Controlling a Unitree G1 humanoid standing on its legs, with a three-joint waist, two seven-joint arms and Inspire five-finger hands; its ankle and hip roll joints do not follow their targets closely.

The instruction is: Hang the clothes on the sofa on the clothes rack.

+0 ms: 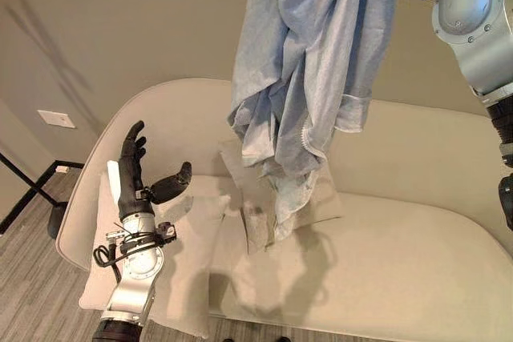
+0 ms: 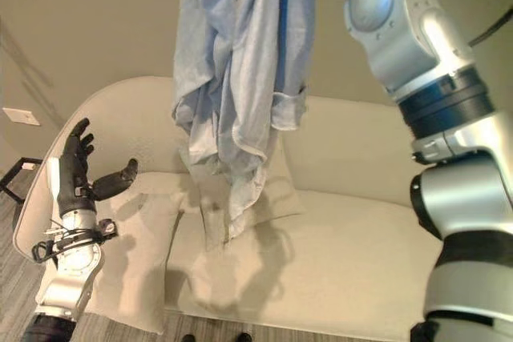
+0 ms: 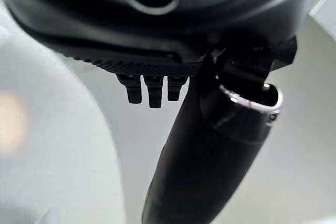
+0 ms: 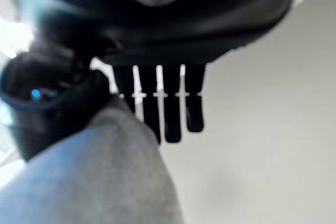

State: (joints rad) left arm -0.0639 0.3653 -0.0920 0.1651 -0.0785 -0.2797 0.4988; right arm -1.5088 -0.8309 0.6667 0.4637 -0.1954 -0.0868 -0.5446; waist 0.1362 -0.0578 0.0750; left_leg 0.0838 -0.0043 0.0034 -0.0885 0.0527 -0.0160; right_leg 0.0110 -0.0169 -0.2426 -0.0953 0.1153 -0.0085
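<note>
One shirt under right robot hand

The garment is a light blue, long-sleeved shirt of thin fabric. It hangs bunched and creased, suspended clear above the sofa, its top passing beyond the upper edge of both eye views. One buttoned cuff hangs at mid-height; the lowest folds dangle just above the seat cushions. The sofa is cream-coloured with a curved backrest.
</note>
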